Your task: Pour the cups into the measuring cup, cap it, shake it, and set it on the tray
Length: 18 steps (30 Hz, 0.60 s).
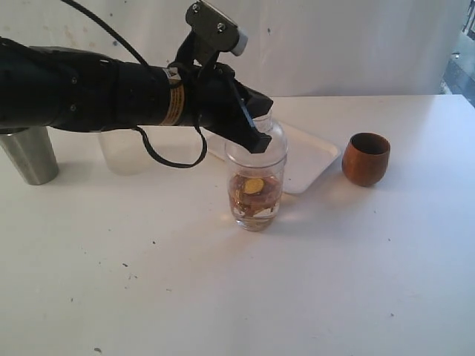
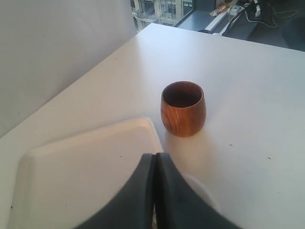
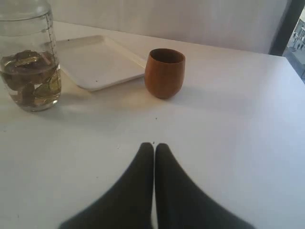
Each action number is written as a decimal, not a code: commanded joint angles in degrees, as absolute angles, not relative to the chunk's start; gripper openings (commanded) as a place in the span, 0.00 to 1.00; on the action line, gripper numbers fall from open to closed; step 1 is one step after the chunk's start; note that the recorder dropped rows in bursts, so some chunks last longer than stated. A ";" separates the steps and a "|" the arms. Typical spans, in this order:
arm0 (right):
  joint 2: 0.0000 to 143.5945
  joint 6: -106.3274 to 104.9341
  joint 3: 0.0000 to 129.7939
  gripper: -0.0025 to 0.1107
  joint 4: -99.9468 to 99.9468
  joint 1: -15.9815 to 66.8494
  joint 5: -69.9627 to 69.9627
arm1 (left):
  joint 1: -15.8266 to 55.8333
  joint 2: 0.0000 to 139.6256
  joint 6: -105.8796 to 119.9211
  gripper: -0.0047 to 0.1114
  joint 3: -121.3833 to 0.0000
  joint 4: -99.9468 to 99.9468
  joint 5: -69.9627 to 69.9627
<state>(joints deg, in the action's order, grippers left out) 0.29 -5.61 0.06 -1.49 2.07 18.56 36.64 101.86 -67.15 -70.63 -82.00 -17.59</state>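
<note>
The measuring cup [image 1: 256, 185] stands mid-table, holding brownish liquid with yellow pieces. My left gripper [image 1: 260, 142] reaches across from the left, shut and empty, its tips at the cup's rounded clear top. In the left wrist view the shut left gripper [image 2: 155, 155] hangs over the tray [image 2: 86, 176], with a pale round edge of that top [image 2: 204, 191] beneath it. The wooden cup [image 1: 366, 158] stands upright at the right and the steel tumbler [image 1: 30, 154] at the far left. The tray [image 1: 315, 159] lies behind the measuring cup. My right gripper [image 3: 154, 145] is shut and empty over bare table, facing the wooden cup [image 3: 165, 72].
A frosted plastic tub [image 1: 122, 152] stands behind the left arm, beside the steel tumbler. A black cable [image 1: 159, 156] loops down from the left arm. The table's far right edge [image 2: 228, 36] borders a window.
</note>
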 commanded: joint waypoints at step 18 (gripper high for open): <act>0.00 -5.60 0.00 0.03 -1.82 2.21 17.98 | 36.73 101.40 -68.55 0.04 -70.15 -82.79 -18.15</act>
